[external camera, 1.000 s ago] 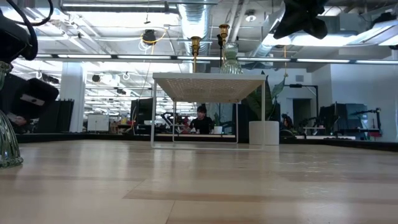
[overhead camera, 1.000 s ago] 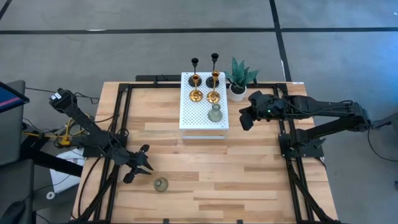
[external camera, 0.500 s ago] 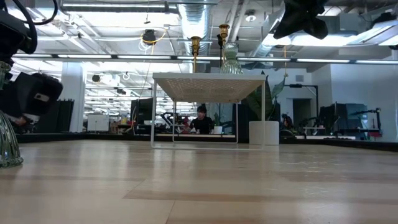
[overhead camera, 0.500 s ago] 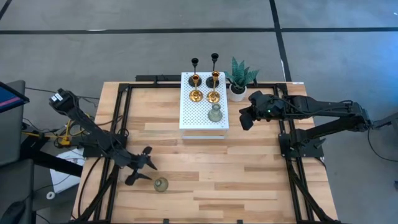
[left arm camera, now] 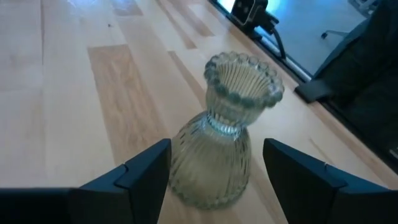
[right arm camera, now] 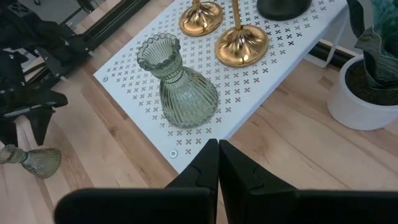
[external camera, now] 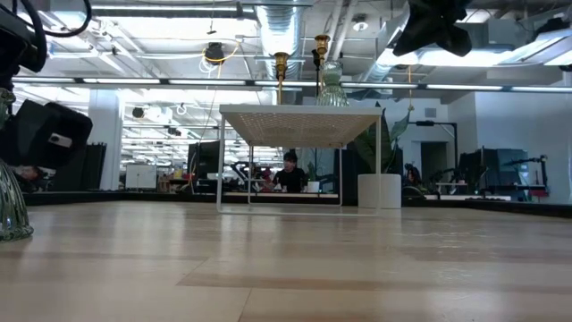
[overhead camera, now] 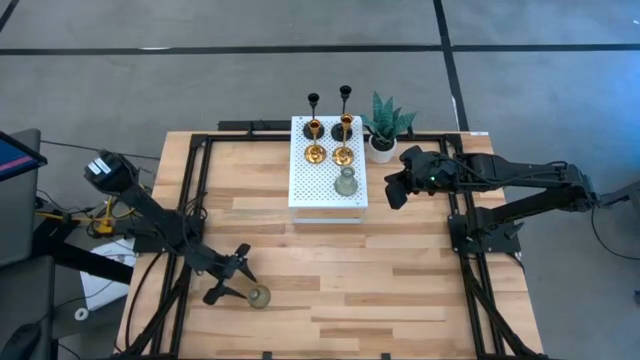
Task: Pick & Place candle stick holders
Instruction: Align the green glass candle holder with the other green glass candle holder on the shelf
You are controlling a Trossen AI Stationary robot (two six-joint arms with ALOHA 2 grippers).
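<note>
Here the near-left green glass holder (overhead camera: 259,297) is flanked by the open left tool (overhead camera: 240,283); the closed right tool (overhead camera: 394,193) is parked right of the white stand (overhead camera: 327,195).

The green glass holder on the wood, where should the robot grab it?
Probably at the narrow neck of the green glass holder, just under its beaded rim. It stands upright on the table, so coming in level from the side suits it. The left end effector is already open, with a finger on each side.
</note>
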